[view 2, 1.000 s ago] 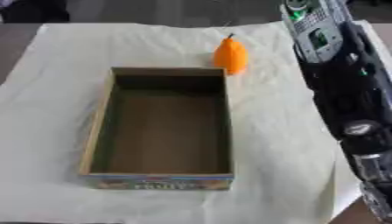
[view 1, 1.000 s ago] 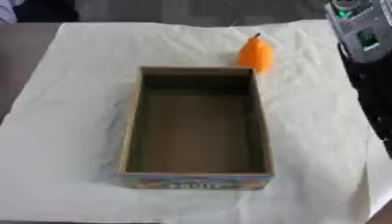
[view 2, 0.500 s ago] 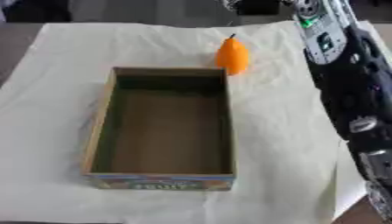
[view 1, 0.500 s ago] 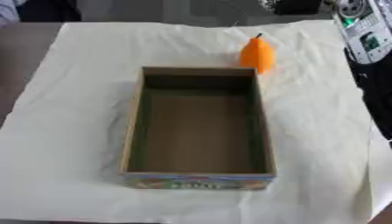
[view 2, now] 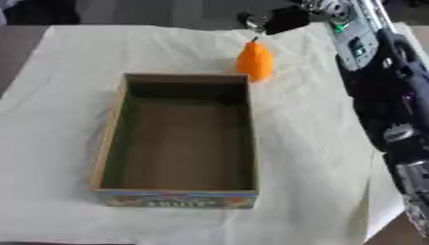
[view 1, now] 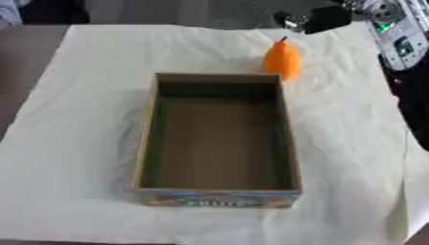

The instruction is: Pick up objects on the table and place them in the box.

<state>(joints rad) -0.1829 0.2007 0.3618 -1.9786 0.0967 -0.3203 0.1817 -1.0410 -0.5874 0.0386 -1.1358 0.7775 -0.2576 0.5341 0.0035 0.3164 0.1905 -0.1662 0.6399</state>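
Note:
An orange pear-shaped fruit [view 1: 281, 59] with a dark stem stands upright on the cream cloth, just beyond the far right corner of the open cardboard box [view 1: 146, 143]. The box holds nothing; its front wall carries a colourful print. My right hand [view 2: 281, 20] shows as a dark shape at the top, just behind and slightly right of the fruit and above its stem, apart from it. Its forearm [view 2: 360, 38] runs down the right side of the view. My left hand is in neither view.
The cream cloth [view 1: 84, 95] covers most of the table, with dark tabletop [view 1: 21, 72] showing at the left. My black right arm [view 2: 394, 119] takes up the right edge. Open cloth lies left of and in front of the box.
My right hand has come into view at the top, moving left towards the orange fruit. The fruit and the box have not moved.

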